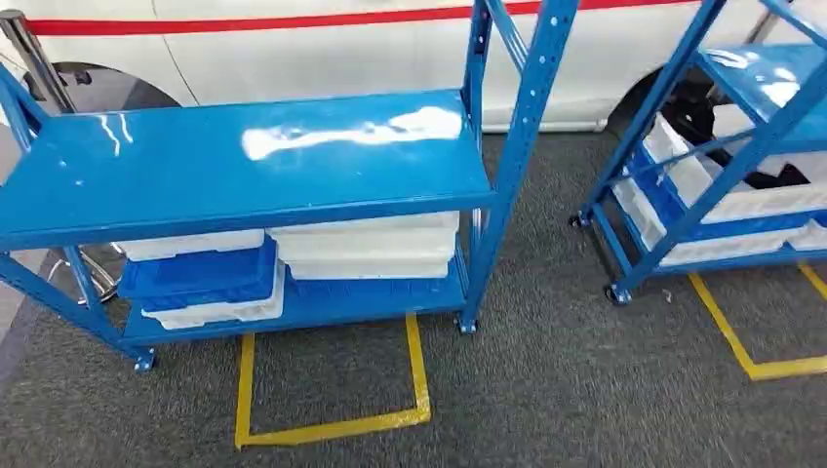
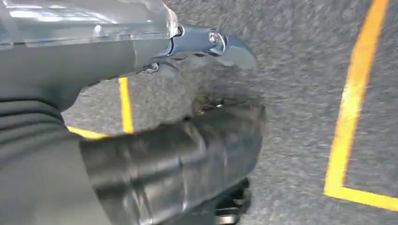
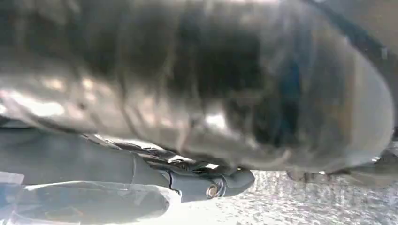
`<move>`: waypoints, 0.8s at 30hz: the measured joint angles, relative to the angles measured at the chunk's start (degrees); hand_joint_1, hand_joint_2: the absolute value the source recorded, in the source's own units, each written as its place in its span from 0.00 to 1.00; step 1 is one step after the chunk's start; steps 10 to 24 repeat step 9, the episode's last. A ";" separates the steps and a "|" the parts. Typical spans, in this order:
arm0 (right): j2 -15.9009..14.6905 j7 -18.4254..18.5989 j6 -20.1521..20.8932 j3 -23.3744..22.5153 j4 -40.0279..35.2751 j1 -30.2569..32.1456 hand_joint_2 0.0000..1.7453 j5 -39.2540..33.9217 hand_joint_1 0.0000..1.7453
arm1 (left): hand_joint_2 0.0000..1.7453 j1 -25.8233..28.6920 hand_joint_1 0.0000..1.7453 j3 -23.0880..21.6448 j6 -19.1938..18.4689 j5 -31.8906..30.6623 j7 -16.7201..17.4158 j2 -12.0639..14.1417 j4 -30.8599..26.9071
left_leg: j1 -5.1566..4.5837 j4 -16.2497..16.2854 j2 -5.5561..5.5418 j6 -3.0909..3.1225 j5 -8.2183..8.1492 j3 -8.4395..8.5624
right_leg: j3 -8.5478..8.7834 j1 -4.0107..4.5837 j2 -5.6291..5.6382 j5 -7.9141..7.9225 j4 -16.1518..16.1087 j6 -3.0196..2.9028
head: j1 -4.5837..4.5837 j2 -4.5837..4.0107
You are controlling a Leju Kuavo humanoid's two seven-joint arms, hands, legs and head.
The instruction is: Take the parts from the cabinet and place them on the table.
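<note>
My left hand (image 2: 141, 51) comes up first in its wrist view: a grey ribbed cover at the base, smooth matte grey above it, a clear glossy plastic shell catching the light on top; out of that shell runs a bluish metal finger link with small silver screw heads, ending in a rounded grey tip (image 2: 237, 52); the picture is blurred, so finer marks escape me. Over to my right hand (image 3: 141, 187): again a grey body, crinkled clear plastic over part of it, and a dark finger with one shiny round screw near its blunt tip (image 3: 234, 180).
</note>
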 joint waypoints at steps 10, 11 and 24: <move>-0.72 -1.18 0.09 0.00 -0.02 -0.08 0.00 -0.22 0.00 | 0.00 -1.02 0.00 -1.97 3.11 -1.99 -0.07 0.09 0.28 | -0.44 -0.52 -0.15 2.52 -1.71 1.59 | -11.48 -0.35 -0.62 -6.43 18.62 1.43 | 0.02 0.00; -0.72 -1.18 0.09 0.00 -0.02 -0.08 0.00 -0.22 0.00 | 0.00 -1.02 0.00 -1.97 3.11 -1.99 -0.07 0.09 0.28 | -0.44 -0.52 -0.15 2.52 -1.71 1.59 | -11.48 -0.35 -0.62 -6.43 18.62 1.43 | 0.02 0.00; -0.72 -1.18 0.09 0.00 -0.02 -0.08 0.00 -0.22 0.00 | 0.00 -1.02 0.00 -1.97 3.11 -1.99 -0.07 0.09 0.28 | -0.44 -0.52 -0.15 2.52 -1.71 1.59 | -11.48 -0.35 -0.62 -6.43 18.62 1.43 | 0.02 0.00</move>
